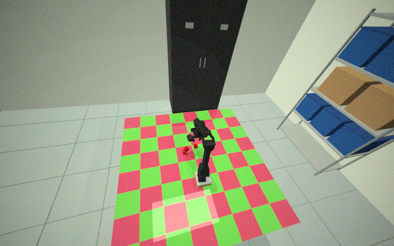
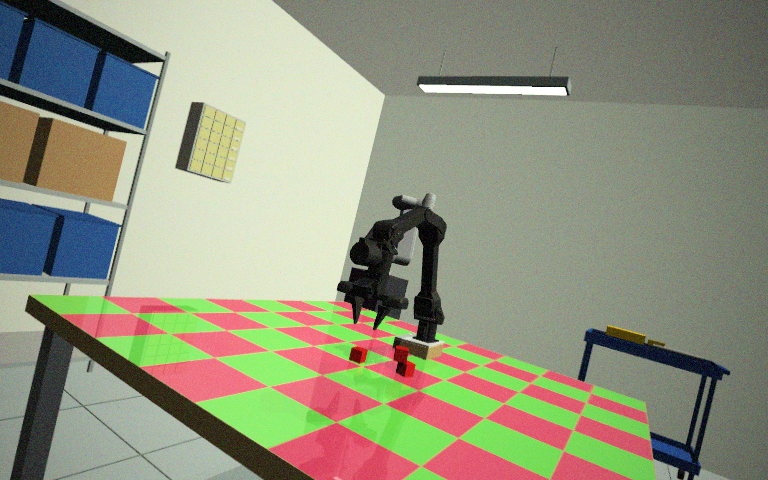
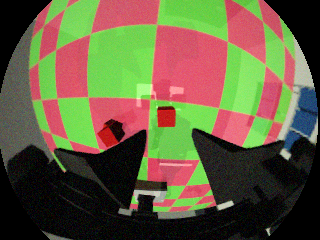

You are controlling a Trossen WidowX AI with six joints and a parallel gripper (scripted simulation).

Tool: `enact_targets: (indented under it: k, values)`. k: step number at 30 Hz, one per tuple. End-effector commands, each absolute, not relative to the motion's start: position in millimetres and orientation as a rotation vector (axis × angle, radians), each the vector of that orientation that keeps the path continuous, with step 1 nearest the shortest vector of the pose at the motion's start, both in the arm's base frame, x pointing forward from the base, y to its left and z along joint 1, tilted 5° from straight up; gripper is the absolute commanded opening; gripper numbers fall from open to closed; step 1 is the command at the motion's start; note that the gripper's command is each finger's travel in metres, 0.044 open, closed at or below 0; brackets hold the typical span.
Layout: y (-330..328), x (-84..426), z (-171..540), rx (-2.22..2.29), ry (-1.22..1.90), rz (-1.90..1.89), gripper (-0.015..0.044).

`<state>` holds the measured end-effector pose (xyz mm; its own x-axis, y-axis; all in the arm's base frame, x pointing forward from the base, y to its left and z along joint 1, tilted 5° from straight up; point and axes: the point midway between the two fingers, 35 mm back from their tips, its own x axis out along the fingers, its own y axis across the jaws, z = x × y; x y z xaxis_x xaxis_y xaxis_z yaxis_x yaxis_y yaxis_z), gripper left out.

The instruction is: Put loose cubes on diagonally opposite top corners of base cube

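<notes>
The red base cube [image 2: 405, 369] stands on the checkered table top. One red cube [image 2: 400, 353] rests on it, offset to one side; whether it is exactly level is too small to tell. The pair [image 1: 185, 150] [image 3: 111, 134] is left of the gripper in the wrist view. The other loose red cube [image 1: 195, 145] [image 2: 357, 354] [image 3: 166, 117] lies flat on the table, apart from the pair. My gripper [image 2: 365, 325] [image 3: 170, 132] is open and empty, above the table near this loose cube. In the wrist view this cube shows just beyond and between the fingertips.
The arm's pale base block [image 1: 204, 182] [image 2: 419, 346] stands on the table behind the cubes in the exterior view. A black cabinet [image 1: 197, 81], a shelf rack with blue and brown boxes, and a blue cart [image 2: 651, 352] stand away from the work area.
</notes>
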<state>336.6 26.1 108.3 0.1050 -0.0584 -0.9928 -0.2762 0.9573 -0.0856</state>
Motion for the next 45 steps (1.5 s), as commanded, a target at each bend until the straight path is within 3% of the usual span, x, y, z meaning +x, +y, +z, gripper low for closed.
enact_targets:
  k: [1,35,41,45]
  values:
    - [23,336,81,-0.281,1.477,0.167,0.0265]
    - [20,340,33,-0.281,1.477,0.167,0.0265]
    - [20,340,33,-0.281,1.477,0.167,0.0108]
    - [20,340,34,-0.281,1.477,0.167,0.0105]
